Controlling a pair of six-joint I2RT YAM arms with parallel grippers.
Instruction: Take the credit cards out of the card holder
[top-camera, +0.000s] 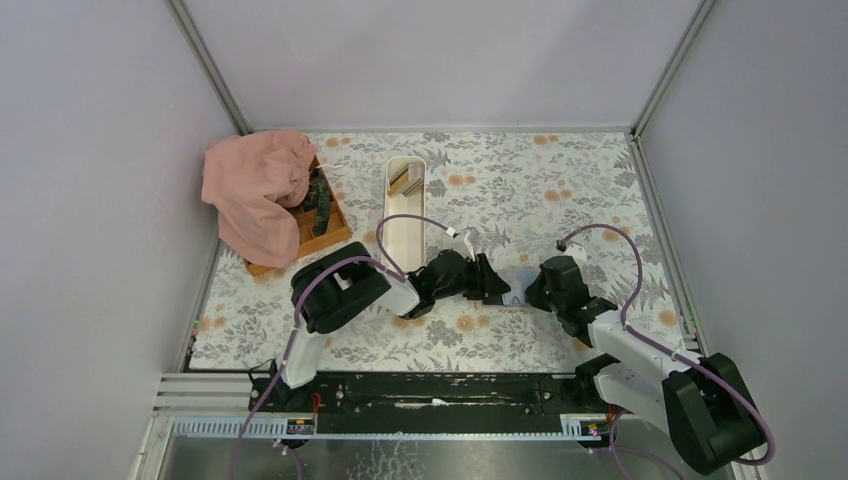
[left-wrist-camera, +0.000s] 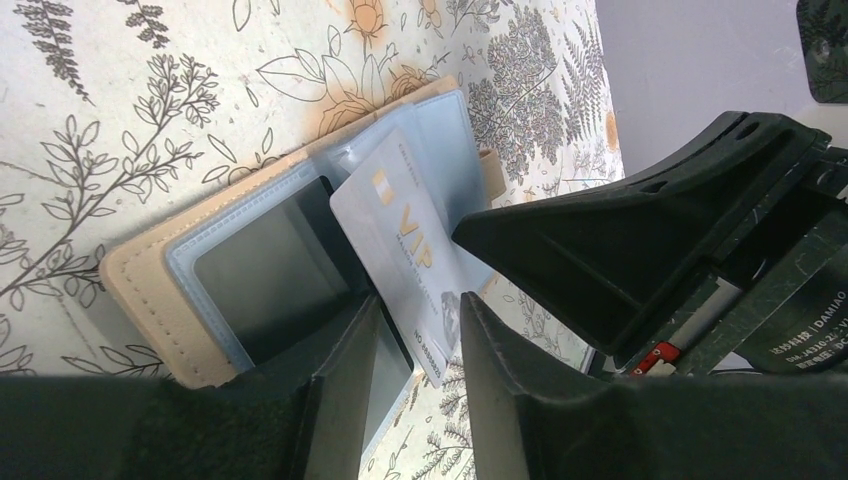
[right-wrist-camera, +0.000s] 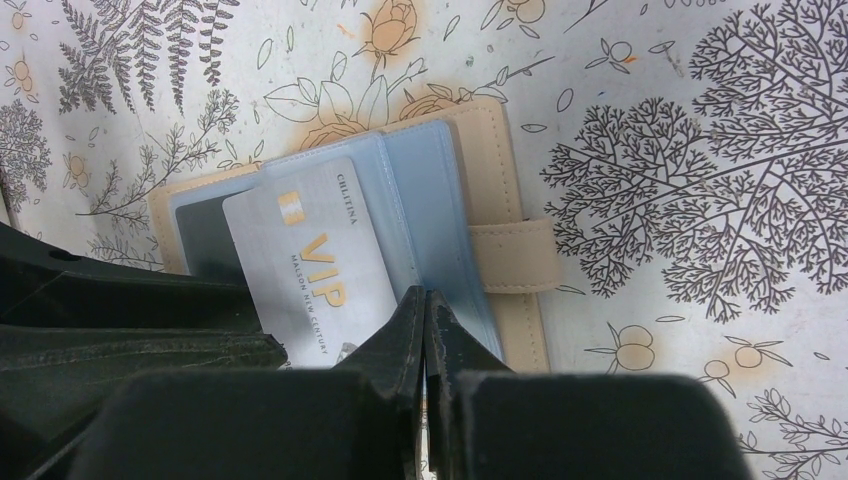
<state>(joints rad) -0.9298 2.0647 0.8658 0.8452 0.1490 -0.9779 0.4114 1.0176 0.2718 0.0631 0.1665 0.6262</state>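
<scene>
The card holder (top-camera: 515, 283) lies open on the floral table between my two grippers, tan cover (left-wrist-camera: 140, 290) down and light blue sleeves up. A pale VIP credit card (left-wrist-camera: 400, 230) sticks out of a sleeve at a slant. A dark grey card (left-wrist-camera: 265, 275) sits inside the left sleeve. My left gripper (left-wrist-camera: 420, 335) is open, its jaws either side of the pale card's lower corner. My right gripper (right-wrist-camera: 425, 300) is shut, its tips pinching a blue sleeve page of the card holder (right-wrist-camera: 500, 170) beside the pale card (right-wrist-camera: 310, 260).
A long white oval tray (top-camera: 405, 215) stands behind the left arm. A brown wooden box (top-camera: 325, 225) half covered by a pink cloth (top-camera: 255, 190) sits at the back left. Grey walls close in the table on three sides.
</scene>
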